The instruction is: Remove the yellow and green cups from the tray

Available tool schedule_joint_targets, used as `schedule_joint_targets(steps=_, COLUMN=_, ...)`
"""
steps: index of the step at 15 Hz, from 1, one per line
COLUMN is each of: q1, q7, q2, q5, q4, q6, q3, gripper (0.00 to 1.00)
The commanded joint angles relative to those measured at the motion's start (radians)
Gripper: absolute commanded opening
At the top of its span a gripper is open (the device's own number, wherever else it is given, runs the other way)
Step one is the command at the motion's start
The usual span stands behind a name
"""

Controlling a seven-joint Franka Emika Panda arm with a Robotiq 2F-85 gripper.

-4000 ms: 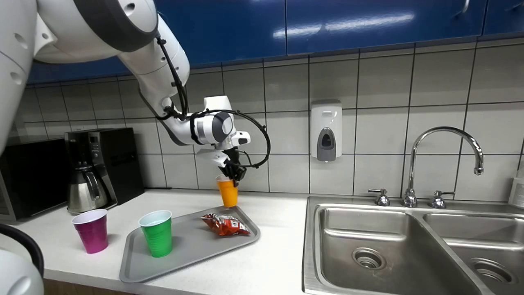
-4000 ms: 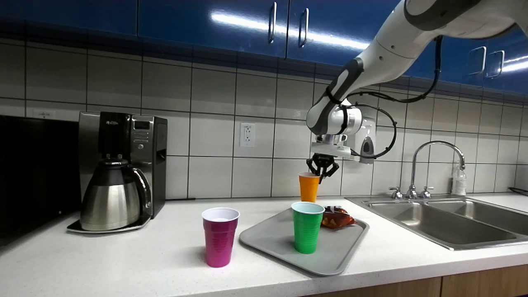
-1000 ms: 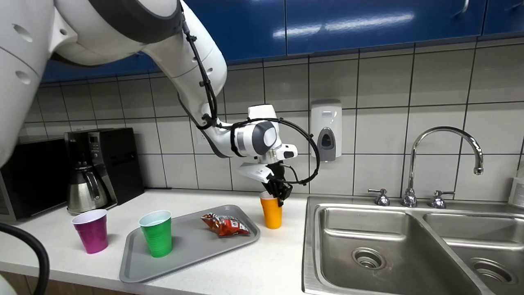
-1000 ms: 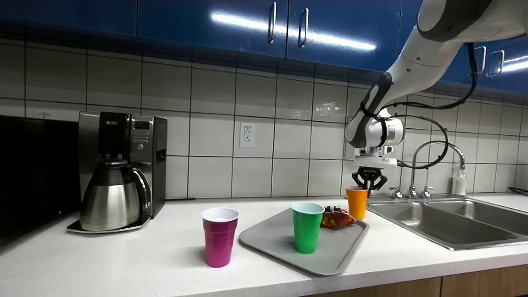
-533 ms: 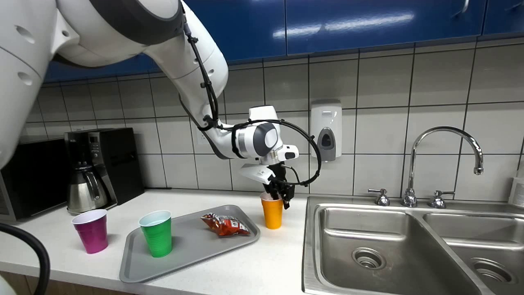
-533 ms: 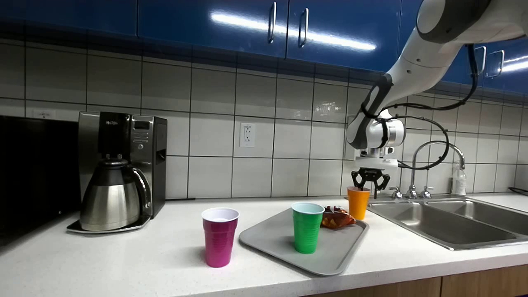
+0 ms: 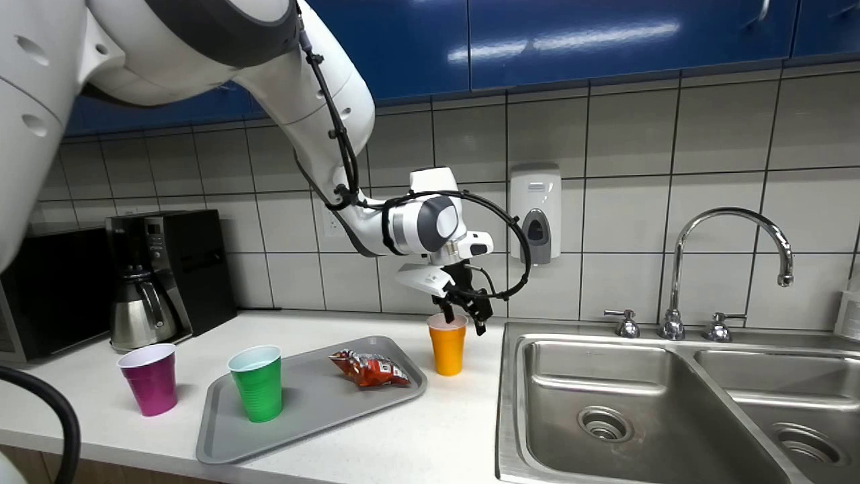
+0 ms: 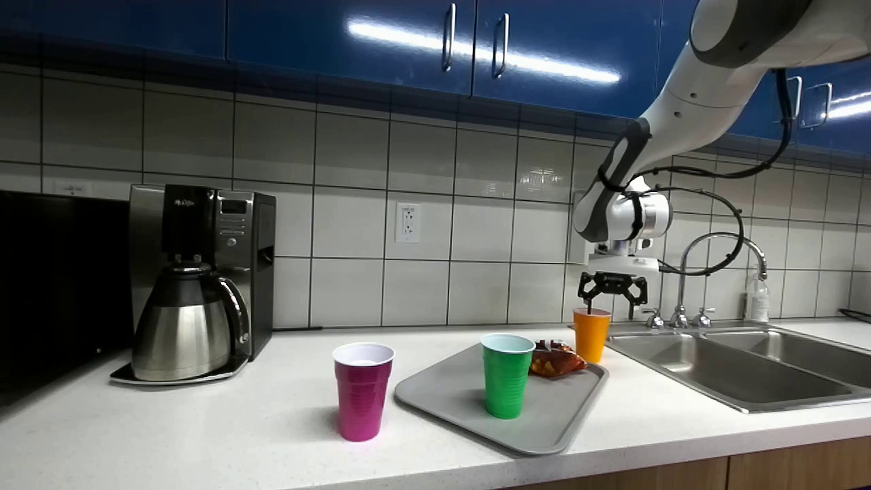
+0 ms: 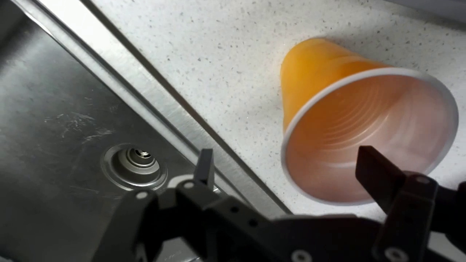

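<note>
The yellow cup (image 7: 448, 349), orange-yellow with a pale inside, stands upright on the counter between the tray and the sink. My gripper (image 9: 286, 150) is spread wide just above it in the wrist view, holding nothing. One of its fingers (image 9: 378, 174) hangs over the cup's mouth; the opposite one is out on the sink side. In an exterior view the gripper (image 8: 610, 314) is at rim height or slightly above. The green cup (image 7: 256, 384) is upright on the grey tray (image 7: 316, 407), towards its near left part; it also shows in an exterior view (image 8: 506, 378).
A red snack bag (image 7: 369, 368) lies on the tray. A magenta cup (image 8: 363, 395) stands on the counter left of the tray. The steel sink (image 7: 598, 383) begins close beside the yellow cup. A coffee maker (image 8: 204, 292) stands at the back left; blue cabinets (image 8: 354, 47) hang above.
Four seconds ago my gripper held the yellow cup over the tray's far end. The cup has moved right onto the counter. Over the last second the jaws opened, releasing it, and rose slightly.
</note>
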Motion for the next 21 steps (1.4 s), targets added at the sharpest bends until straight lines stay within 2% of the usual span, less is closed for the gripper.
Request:
schedule_joint_targets(steps=1, q1=0.000, q7=-0.014, q2=-0.060, q5=-0.023, q4=-0.034, q6=0.006, q3=-0.003, gripper=1.00)
schedule_joint_targets(steps=9, q1=0.017, q7=-0.007, q2=-0.169, q5=-0.045, q4=-0.082, q6=-0.011, q3=0.003, gripper=1.00)
schedule_joint_targets(steps=21, q1=0.050, q7=-0.025, q2=-0.323, q5=-0.029, q4=-0.196, q6=-0.028, q3=0.082, gripper=1.00)
